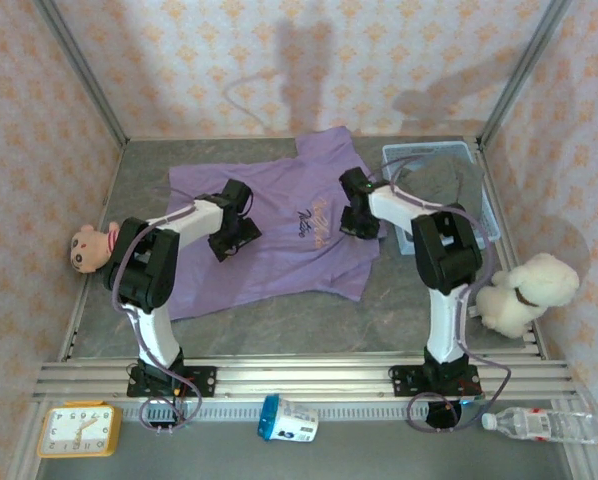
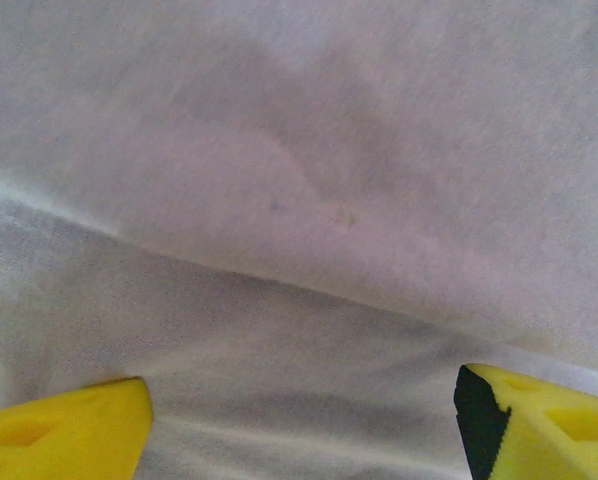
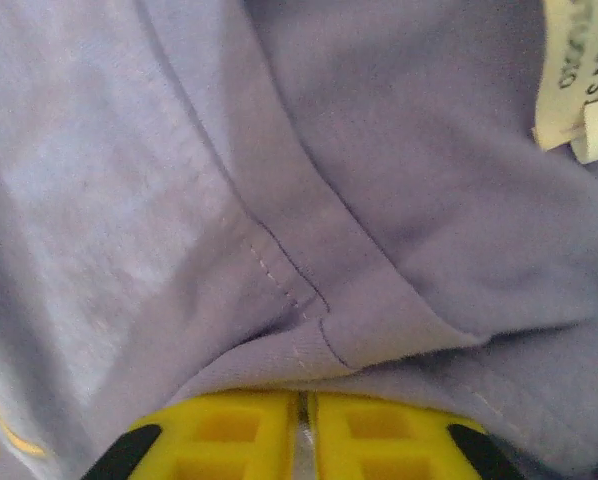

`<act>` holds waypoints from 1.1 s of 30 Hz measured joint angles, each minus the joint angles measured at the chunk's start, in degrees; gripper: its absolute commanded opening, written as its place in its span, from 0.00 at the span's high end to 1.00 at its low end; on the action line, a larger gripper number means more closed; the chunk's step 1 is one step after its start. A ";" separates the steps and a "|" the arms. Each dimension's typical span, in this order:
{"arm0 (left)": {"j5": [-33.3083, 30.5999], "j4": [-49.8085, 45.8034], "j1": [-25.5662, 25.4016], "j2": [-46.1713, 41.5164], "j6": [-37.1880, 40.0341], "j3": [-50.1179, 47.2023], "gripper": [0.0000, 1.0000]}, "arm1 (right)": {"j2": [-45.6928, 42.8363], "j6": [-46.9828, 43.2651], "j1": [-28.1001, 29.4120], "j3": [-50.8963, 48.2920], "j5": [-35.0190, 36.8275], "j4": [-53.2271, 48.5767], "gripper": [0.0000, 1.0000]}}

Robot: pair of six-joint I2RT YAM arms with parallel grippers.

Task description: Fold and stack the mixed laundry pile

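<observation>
Lilac shirt (image 1: 279, 195) lay spread flat mid-table (image 1: 399, 315), print side up. Grey trousers (image 1: 437, 182) sat bunched in the blue basket (image 1: 429, 148) at the far right. Left gripper (image 2: 299, 400) was over the shirt's left half, fingers spread wide, holding nothing. Right gripper (image 3: 304, 408) was at the shirt's right edge, fingers pinched on a hemmed fold (care label near).

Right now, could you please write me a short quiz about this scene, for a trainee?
1. True or false: the purple shirt lies spread out on the table.
2. Which gripper stands open? A) the left gripper B) the right gripper C) both
3. Fill in: the grey trousers lie in the light blue ____.
Key: 1 true. 2 A; the right gripper is shut on the purple shirt. 3 basket.
</observation>
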 measured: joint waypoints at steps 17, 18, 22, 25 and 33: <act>-1.55 -1.55 0.76 2.91 2.67 3.87 0.18 | -24.02 -1.27 2.10 -21.68 -3.32 -1.99 0.53; -1.36 -1.05 0.76 2.32 2.40 3.28 0.18 | -24.24 -0.98 2.64 -22.88 -3.34 -1.79 0.53; -1.05 -0.74 0.76 1.16 1.84 1.77 0.18 | -22.05 -0.13 4.46 -25.14 -3.54 -0.68 0.54; -1.01 -0.70 0.76 1.14 1.79 1.66 0.18 | -19.02 1.07 4.79 -25.11 -3.13 0.68 0.61; -0.81 0.37 0.76 0.52 1.18 0.70 0.18 | -19.23 4.02 4.92 -25.44 0.55 -1.42 1.00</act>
